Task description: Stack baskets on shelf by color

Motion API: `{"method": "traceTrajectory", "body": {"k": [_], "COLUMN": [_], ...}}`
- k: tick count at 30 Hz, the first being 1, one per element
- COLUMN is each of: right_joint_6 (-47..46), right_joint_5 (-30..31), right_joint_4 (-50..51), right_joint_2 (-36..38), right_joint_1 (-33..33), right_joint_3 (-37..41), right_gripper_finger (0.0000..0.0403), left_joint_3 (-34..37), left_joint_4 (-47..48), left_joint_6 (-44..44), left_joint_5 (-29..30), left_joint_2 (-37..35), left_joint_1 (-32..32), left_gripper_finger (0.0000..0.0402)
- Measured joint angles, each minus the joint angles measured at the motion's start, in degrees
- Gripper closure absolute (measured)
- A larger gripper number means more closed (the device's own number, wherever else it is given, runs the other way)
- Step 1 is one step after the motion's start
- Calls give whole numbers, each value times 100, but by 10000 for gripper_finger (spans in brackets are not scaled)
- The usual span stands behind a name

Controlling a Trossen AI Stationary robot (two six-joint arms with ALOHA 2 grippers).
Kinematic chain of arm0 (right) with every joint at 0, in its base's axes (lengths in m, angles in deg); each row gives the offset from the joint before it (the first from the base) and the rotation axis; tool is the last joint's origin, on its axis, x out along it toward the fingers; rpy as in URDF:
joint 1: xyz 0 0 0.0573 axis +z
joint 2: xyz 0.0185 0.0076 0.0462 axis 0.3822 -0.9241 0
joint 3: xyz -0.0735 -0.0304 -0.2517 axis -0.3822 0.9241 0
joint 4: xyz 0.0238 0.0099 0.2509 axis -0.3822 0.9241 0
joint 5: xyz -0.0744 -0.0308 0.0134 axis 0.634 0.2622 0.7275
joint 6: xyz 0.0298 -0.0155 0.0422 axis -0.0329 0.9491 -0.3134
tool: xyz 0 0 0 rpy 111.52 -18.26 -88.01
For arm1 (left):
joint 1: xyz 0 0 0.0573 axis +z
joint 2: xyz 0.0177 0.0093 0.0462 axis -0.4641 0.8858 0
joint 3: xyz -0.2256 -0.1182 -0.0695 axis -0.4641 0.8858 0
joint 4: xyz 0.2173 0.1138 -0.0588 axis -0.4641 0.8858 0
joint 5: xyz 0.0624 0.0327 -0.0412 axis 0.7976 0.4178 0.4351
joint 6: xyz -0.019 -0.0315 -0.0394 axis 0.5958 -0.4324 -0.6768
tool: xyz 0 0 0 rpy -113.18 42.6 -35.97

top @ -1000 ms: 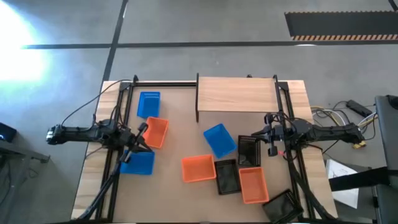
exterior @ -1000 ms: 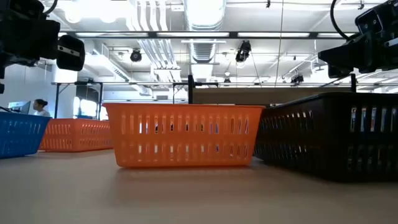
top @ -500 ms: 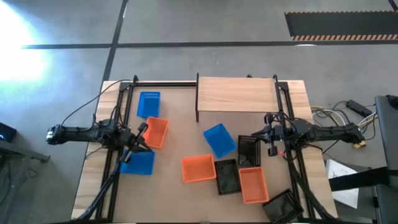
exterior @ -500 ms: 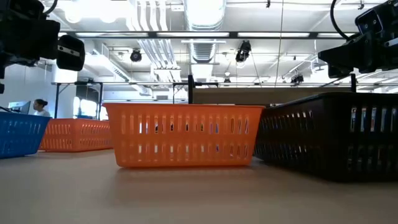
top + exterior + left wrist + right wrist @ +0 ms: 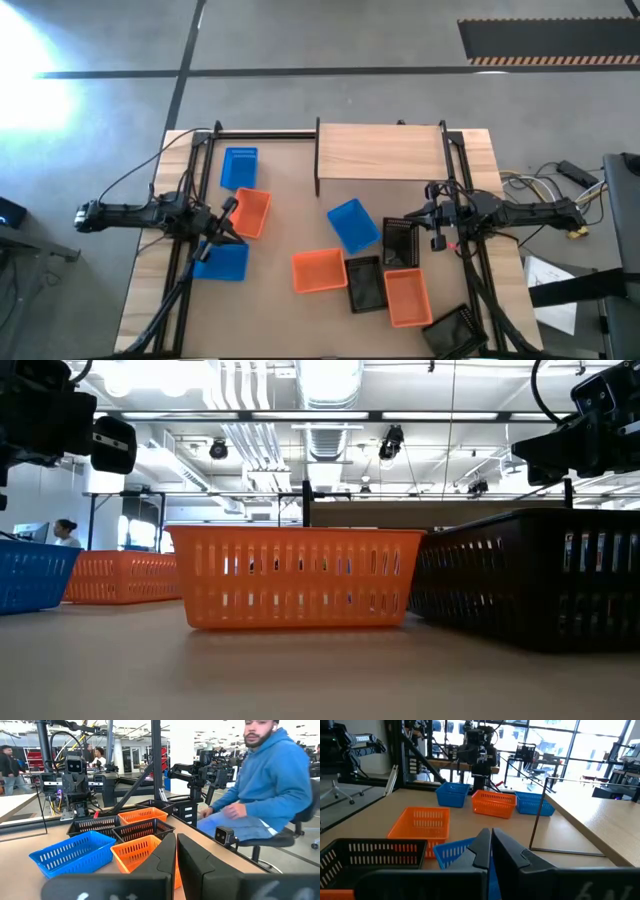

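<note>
The shelf (image 5: 380, 150), a light-wood plank on thin black legs, stands at the table's far edge. Several baskets sit on their bases on the tabletop. On the left are two blue ones (image 5: 240, 167) (image 5: 220, 262) and an orange one (image 5: 250, 213). In the middle are a blue one (image 5: 352, 224) and an orange one (image 5: 318, 270). On the right are three black ones (image 5: 400, 243) (image 5: 366, 284) (image 5: 450, 332) and an orange one (image 5: 406, 298). My left gripper (image 5: 176, 862) is shut, held level above the left orange basket. My right gripper (image 5: 490, 851) is shut, level above the far black basket.
A black metal frame (image 5: 265, 133) runs along the table's sides and far edge. A person in a blue hoodie (image 5: 270, 785) sits beside the table. Cables (image 5: 545, 180) lie off the table's right side. Bare tabletop (image 5: 290, 190) lies between the left baskets and the shelf.
</note>
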Motion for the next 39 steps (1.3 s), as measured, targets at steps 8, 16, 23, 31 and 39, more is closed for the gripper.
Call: {"method": "traceTrajectory", "body": {"k": [8, 16, 23, 31, 39], "right_joint_6": [0, 0, 0, 0, 0], "right_joint_5": [0, 0, 0, 0, 0], "right_joint_4": [0, 0, 0, 0, 0], "right_joint_2": [0, 0, -1, 0, -2], "right_joint_1": [0, 0, -1, -2, -1], "right_joint_3": [2, 0, 1, 0, 1], "right_gripper_finger": [394, 394, 394, 394, 394], "left_joint_3": [0, -1, -2, 0, 0], "left_joint_4": [1, 0, -12, -1318, -3970], "left_joint_6": [2, 0, 235, 2398, 1484], "left_joint_5": [0, 0, 60, 621, 503], "left_joint_2": [0, -1, 0, 0, -2], "left_joint_1": [0, 1, 2, 4, 4], "left_gripper_finger": [402, 402, 402, 402, 402]}}
